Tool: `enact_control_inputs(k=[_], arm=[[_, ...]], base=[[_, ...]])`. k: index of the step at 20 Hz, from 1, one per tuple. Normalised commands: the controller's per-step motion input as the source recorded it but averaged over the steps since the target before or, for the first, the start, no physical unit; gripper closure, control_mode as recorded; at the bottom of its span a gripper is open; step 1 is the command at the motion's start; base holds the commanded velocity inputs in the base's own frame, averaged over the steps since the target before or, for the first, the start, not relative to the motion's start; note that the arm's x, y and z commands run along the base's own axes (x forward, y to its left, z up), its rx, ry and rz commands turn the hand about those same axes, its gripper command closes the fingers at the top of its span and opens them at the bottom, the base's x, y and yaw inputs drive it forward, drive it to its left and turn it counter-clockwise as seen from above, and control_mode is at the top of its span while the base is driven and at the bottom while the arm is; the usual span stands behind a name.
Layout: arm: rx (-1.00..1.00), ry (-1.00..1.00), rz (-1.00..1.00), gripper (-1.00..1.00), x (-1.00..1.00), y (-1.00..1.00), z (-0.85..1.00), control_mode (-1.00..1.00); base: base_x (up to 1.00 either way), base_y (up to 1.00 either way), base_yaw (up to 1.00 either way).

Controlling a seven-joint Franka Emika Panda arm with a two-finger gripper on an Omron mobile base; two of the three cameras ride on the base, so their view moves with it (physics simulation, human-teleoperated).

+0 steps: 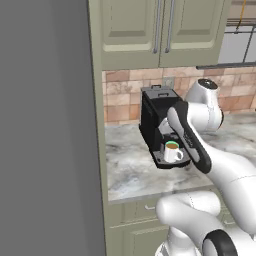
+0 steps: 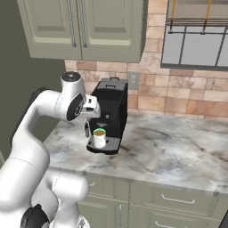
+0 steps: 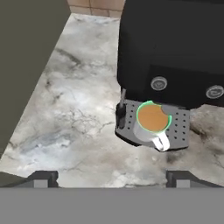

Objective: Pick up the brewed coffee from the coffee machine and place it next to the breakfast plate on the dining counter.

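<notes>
Pincer (image 3: 112,177) wide open, holding nothing, hanging above and in front of the coffee machine (image 3: 173,48). In the hand view, two dark finger tips (image 3: 43,178) standing far apart at the bottom, with bare marble worktop (image 3: 74,109) between them and the mug of brewed coffee (image 3: 152,122) beyond. In the right base view, the hand (image 2: 90,109) close to the left front of the machine (image 2: 111,109), above the mug (image 2: 99,138) and not touching it.

Mug standing upright on the perforated drip tray (image 3: 181,127), under the overhanging black front with two round buttons. In the left base view, also on the tray (image 1: 172,161), just left of the arm's forearm.

Probably a light and stiff mug, ceramic-like, smooth and somewhat slippery on the outside. Filled with brown liquid nearly to the green rim, so likely to spill with any tilt or quick move. Best taken across the round body, below the rim, with the handle (image 3: 162,142) left free; handle pointing toward the near right in the hand view, so better to close from the two sides away from it.

Little room over the mug because of the overhang: likely must be drawn out toward the near edge before lifting. Grey tall panel (image 1: 47,125) close on the left of the worktop (image 1: 130,170), upper cabinets (image 2: 84,26) overhead. Much open marble (image 2: 178,142) to the right of the machine, good for pulling back and turning.
</notes>
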Motion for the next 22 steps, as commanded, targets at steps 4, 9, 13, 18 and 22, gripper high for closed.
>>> enact_control_inputs(k=[4,9,13,18,22], arm=[[0.00,0.00,0.16,-1.00,0.00,-0.56,-0.23,-1.00],[0.01,-0.01,0.12,-1.00,0.00,-0.58,-0.13,-1.00],[0.01,-0.04,0.07,-1.00,0.00,-0.39,-0.38,-1.00],[0.08,0.00,0.07,-1.00,0.18,-0.09,-0.54,-1.00],[0.11,0.00,0.07,-1.00,0.32,0.00,-0.54,-1.00]], base=[[0.00,0.00,0.00],[0.00,0.00,0.00],[0.00,0.00,0.00],[0.00,0.00,0.00],[0.00,0.00,0.00]])
